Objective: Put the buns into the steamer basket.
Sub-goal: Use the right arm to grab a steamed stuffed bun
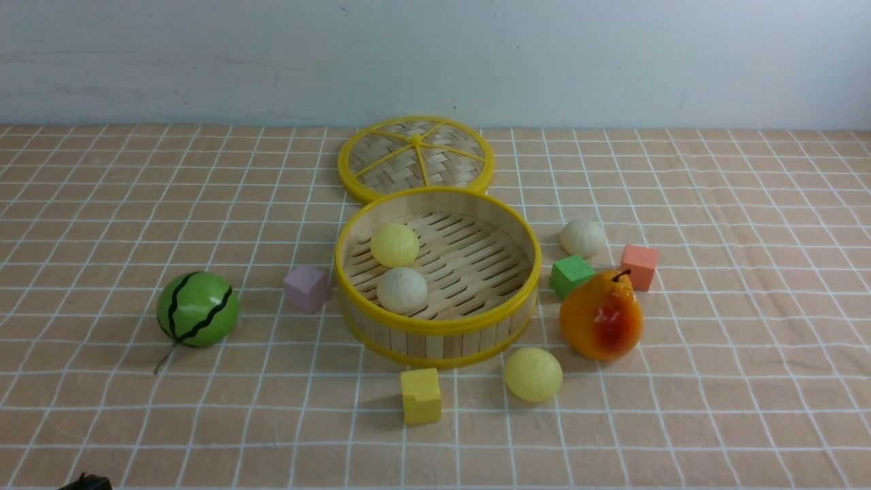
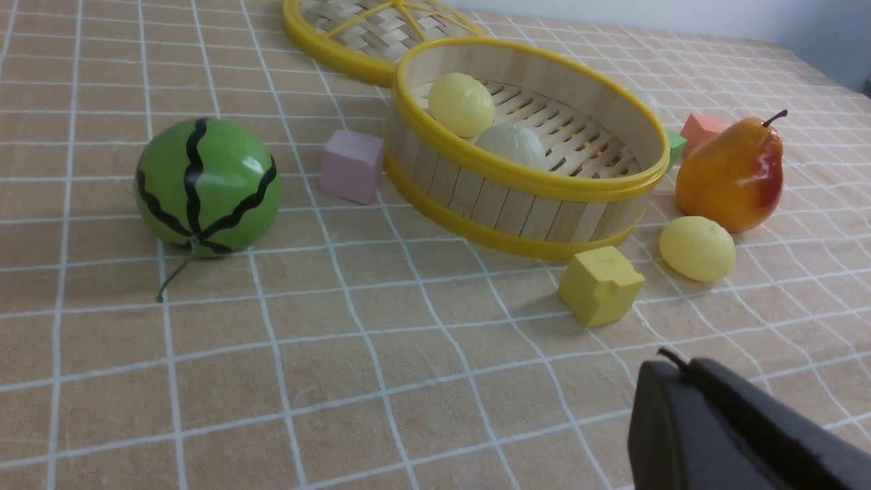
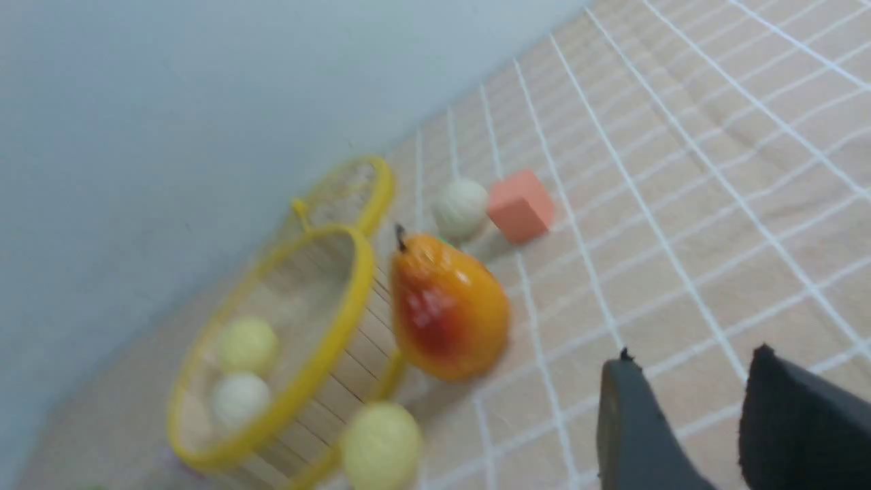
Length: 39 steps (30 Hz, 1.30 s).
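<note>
The steamer basket (image 1: 437, 327) stands mid-table and holds a pale yellow bun (image 1: 395, 244) and an off-white bun (image 1: 401, 290). Another off-white bun (image 1: 582, 237) lies to its right on the cloth. Another yellow bun (image 1: 533, 373) lies at its front right. My left gripper (image 2: 680, 371) is shut and empty, well above the cloth in front of the basket (image 2: 531, 178); only a dark bit of it shows at the front view's bottom edge. My right gripper (image 3: 693, 357) is open and empty, to the right of the outside yellow bun (image 3: 381, 446), and is out of the front view.
The woven lid (image 1: 416, 158) lies behind the basket. A watermelon ball (image 1: 198, 309) is at the left. A pear (image 1: 601, 316) stands between the two outside buns. Purple (image 1: 307, 288), green (image 1: 571, 275), orange (image 1: 638, 266) and yellow (image 1: 420, 395) cubes lie around the basket.
</note>
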Available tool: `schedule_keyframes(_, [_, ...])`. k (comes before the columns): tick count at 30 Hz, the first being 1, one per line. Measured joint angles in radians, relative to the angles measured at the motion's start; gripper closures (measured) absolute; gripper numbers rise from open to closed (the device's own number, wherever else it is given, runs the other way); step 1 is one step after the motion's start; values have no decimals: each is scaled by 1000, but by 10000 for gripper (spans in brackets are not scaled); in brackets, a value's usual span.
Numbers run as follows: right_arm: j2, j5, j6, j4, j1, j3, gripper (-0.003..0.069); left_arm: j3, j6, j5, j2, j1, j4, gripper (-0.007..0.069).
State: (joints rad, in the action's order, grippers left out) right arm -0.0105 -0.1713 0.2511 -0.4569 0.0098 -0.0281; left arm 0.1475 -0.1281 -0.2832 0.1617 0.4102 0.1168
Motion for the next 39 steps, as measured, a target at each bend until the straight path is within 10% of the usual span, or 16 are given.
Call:
schedule_keyframes(6, [0,47,2,-112,0,34,420,0,0,-3,0,0,0,638])
schedule_keyframes(16, [614,-747,-347,52,0,637,605,0,0,-3,0,0,0,634])
schedule_keyframes(21, [969,-829,-374,109,29,810,659,0,0,-3,0,0,0,630])
schedule_keyframes(30, [1359,-688,-351,183,344,1007,650,0,0,-3,0,0,0,625])
schedule_keyframes(39, [1680,-608,-200,352,528,1248,422,0,0,-3,0,0,0,620])
